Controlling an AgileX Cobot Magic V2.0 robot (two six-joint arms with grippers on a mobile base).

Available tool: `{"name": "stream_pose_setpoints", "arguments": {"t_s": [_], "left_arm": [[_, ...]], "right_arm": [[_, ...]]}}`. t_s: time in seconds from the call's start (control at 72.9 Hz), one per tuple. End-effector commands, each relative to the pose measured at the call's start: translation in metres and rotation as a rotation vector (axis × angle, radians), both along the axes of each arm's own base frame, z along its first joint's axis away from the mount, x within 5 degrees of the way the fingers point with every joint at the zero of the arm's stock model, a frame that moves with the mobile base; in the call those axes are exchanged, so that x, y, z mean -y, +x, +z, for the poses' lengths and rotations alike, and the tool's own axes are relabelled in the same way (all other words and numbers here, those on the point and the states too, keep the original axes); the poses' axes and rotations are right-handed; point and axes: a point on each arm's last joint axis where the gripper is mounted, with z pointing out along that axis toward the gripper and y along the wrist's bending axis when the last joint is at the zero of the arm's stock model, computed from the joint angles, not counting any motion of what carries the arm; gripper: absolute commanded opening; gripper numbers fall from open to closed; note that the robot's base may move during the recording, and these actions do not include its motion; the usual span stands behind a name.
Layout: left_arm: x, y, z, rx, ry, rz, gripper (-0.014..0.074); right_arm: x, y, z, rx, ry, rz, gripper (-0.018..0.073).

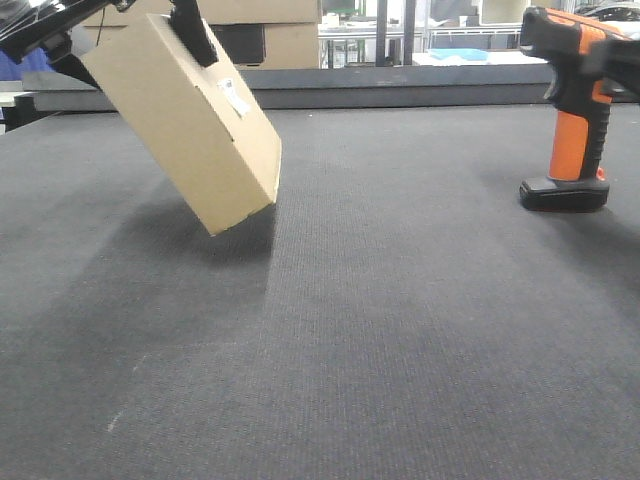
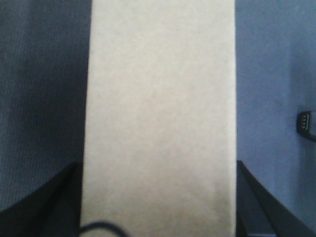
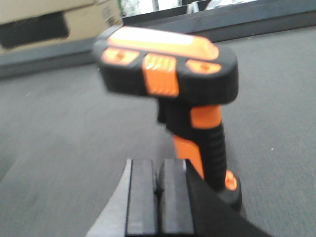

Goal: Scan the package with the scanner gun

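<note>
The package point(image 1: 190, 120), a plain brown box with a small white label point(image 1: 235, 97), hangs tilted above the dark mat, its lower corner just off the surface. My left gripper point(image 1: 145, 55) is shut on its upper end. In the left wrist view the package point(image 2: 160, 113) fills the middle between the two black fingers point(image 2: 54, 197). The scanner gun point(image 1: 572, 110) stands upright on its flat base at the right. In the right wrist view my right gripper point(image 3: 159, 197) is shut on nothing, just in front of the scanner gun point(image 3: 170, 74) and not touching it.
A larger brown box with a dark panel point(image 1: 262, 40) stands behind the table's raised back edge point(image 1: 420, 88); it also shows in the right wrist view as the larger box point(image 3: 49, 22). The dark mat point(image 1: 400, 330) covers the whole table.
</note>
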Motion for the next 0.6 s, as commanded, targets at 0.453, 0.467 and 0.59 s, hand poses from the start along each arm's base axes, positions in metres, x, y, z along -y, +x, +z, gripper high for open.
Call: {"name": "stream_pose_setpoints", "arguments": {"t_s": [0.453,0.467,0.59], "left_arm": [[0.003,-0.002,0.006,0.011,-0.013,-0.006,-0.0111],[0.003,-0.002,0.006,0.011,-0.013,-0.006,-0.0111],[0.003,-0.002,0.006,0.011,-0.013,-0.006,-0.0111]], "right_arm": [[0.005,0.027,-0.005,0.012,0.074,-0.107,-0.016],[0.005,0.027,-0.005,0.012,0.074,-0.107,-0.016],[0.004,0.027,-0.006,0.011,0.072,-0.105,-0.0128]]}}
